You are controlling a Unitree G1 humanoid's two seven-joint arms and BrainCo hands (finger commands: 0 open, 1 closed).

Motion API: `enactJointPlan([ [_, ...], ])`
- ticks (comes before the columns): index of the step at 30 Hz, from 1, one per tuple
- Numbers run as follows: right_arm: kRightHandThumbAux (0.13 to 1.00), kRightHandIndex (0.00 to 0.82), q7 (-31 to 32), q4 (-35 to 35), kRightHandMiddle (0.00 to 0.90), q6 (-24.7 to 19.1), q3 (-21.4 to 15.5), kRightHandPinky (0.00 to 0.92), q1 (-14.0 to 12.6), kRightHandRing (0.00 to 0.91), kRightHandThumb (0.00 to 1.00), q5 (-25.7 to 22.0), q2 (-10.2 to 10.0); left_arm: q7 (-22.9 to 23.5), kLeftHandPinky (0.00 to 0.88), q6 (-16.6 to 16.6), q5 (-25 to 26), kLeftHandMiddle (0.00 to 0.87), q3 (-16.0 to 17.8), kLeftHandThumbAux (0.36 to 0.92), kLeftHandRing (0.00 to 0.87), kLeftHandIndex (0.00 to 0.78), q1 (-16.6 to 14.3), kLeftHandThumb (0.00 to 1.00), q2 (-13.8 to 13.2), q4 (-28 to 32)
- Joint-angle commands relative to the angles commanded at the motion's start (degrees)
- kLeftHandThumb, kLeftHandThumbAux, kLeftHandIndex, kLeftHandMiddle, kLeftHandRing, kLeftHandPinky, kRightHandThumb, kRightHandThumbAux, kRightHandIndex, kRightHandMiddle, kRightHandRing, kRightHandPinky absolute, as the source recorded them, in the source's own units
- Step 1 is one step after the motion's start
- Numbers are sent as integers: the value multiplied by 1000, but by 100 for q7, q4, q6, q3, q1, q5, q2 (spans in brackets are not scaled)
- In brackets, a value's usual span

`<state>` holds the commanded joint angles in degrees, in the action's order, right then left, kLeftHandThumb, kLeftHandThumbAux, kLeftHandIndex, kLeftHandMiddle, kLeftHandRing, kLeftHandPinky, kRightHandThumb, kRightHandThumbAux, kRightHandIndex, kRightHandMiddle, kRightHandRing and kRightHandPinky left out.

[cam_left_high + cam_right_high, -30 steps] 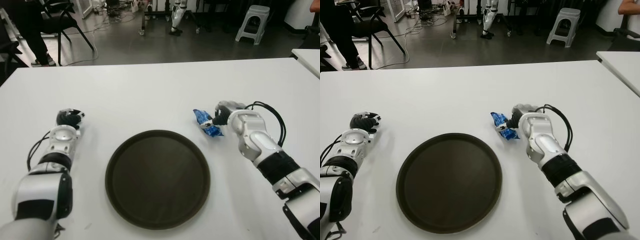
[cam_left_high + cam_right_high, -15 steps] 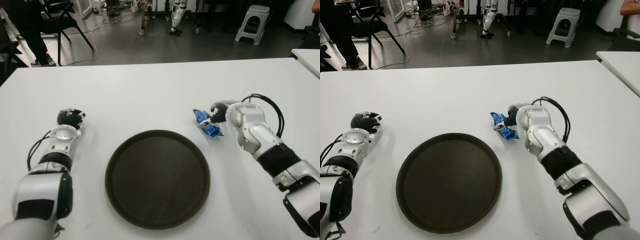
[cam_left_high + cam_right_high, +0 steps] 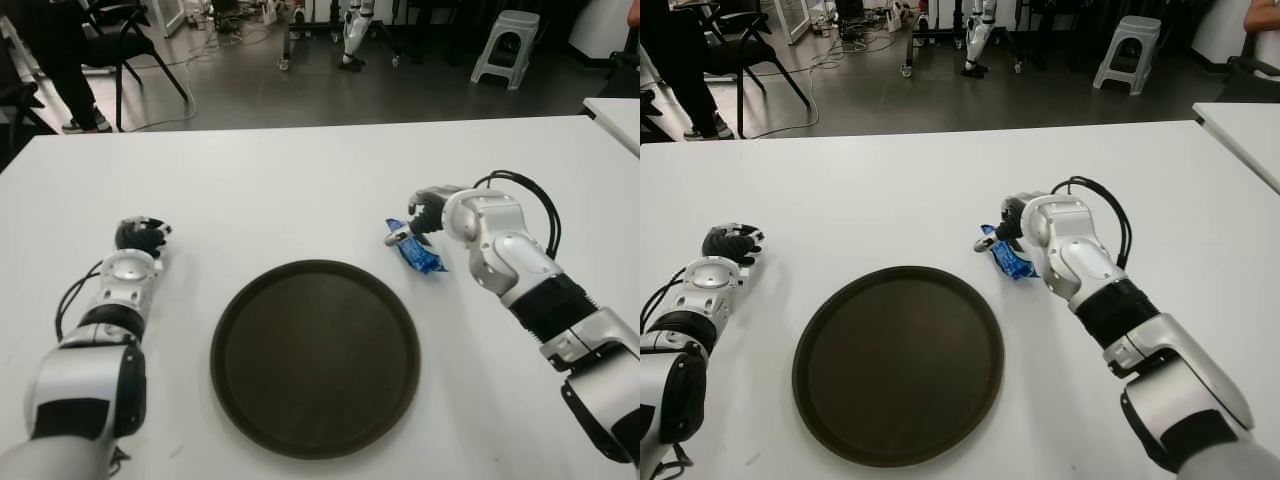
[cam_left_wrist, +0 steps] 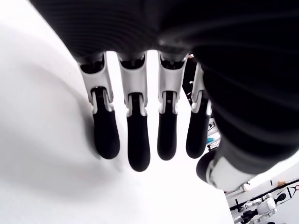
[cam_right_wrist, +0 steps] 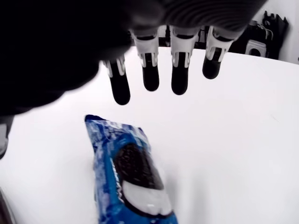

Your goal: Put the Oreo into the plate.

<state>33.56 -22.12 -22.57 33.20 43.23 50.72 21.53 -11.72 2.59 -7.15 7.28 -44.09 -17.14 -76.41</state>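
Observation:
The Oreo (image 3: 416,251) is a blue packet lying flat on the white table (image 3: 300,190), just off the far right rim of the plate (image 3: 315,360), a round dark brown tray near the front middle. My right hand (image 3: 424,213) hovers over the packet's far end, its fingers (image 5: 150,72) stretched out above the table and holding nothing; the Oreo (image 5: 131,172) lies free below the palm. My left hand (image 3: 138,237) shows at the table's left side, left of the plate, fingers (image 4: 136,140) straight and holding nothing.
The table's far edge runs across the top of the eye views, with a dark floor behind it. A black chair (image 3: 125,40) and a person's legs (image 3: 65,70) stand at the back left, a grey stool (image 3: 508,45) at the back right. Another white table (image 3: 615,108) stands to the right.
My right hand has swung from the packet's right side to its far end, moving left and away from me. The packet has barely shifted. The left hand has not moved.

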Motion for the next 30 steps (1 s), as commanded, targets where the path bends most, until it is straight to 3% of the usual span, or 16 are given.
enactJointPlan([
  [12,317,199,-261,-172,137,-53,48,0,11,76,0,98,-101,-23,432,-12,-52,367,-53,719,421,412,0,695,-14,-5],
  [18,329,200,-252,-242,132,-77,53,0,35,73,0,95,-146,7,464,-22,-39,458,-53,690,457,387,-6,808,-23,-6],
  [25,350,192,-271,-418,112,-203,50,0,107,48,0,129,-213,33,385,-35,-53,427,-71,683,369,448,-9,828,-33,-5],
  [30,348,191,-239,-462,102,-268,63,0,146,36,0,132,-218,42,329,-24,-45,434,-71,681,313,444,4,829,-40,-6],
])
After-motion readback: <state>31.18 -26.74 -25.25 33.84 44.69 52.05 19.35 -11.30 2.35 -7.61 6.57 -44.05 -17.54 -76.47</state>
